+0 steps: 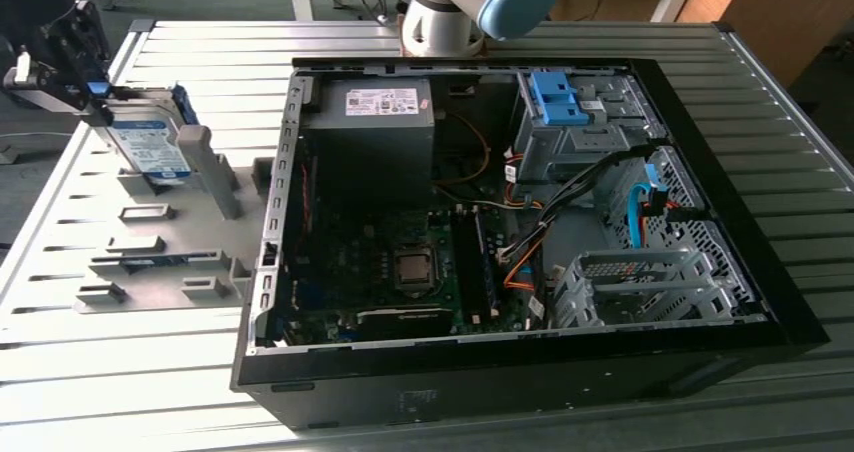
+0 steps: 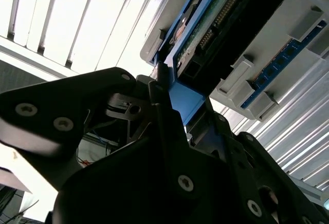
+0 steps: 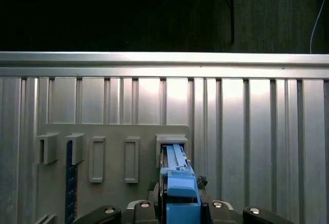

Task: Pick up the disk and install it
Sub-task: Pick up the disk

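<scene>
The disk, a silver-grey drive with a white-and-blue label in a blue bracket, stands on edge in a slot of the grey holder rack at the exterior view's left. My gripper is at its upper end, shut on the blue bracket. In the first wrist view the bracket's blue end sits between the fingers of the gripper, with the slot just beyond. In the second wrist view the disk's circuit-board side faces me, and the gripper clamps the blue tab.
An open black computer case lies on the slatted metal table, with a grey power supply, a blue drive-bay latch and a perforated metal cage inside. The rack also holds a blue memory stick.
</scene>
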Controlling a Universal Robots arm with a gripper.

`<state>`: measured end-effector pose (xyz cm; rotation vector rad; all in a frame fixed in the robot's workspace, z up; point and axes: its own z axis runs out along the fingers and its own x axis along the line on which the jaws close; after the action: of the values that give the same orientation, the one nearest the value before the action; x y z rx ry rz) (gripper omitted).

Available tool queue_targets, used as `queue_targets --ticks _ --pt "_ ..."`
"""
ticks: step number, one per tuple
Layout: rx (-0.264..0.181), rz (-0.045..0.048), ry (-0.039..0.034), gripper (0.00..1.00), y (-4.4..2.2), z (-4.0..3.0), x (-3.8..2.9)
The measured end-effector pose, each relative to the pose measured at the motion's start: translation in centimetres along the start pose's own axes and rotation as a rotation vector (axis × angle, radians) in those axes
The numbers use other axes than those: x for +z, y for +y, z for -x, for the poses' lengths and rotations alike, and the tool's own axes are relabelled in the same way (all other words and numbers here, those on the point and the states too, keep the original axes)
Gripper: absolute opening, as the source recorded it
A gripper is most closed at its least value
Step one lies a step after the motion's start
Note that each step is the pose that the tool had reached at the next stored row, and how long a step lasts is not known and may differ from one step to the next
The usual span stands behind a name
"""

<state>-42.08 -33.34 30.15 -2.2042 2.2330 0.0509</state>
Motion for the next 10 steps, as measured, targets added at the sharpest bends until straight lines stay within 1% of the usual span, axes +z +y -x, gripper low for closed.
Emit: queue_targets --ticks 8,9,10 --pt "0.0 0.0002 0.0001 0.37 0.0 0.0 0.04" --pt "0.0 0.0005 0.0002 0.38 0.0 0.0 0.03" --pt "0.0 0.0003 0.0002 0.44 0.0 0.0 0.04"
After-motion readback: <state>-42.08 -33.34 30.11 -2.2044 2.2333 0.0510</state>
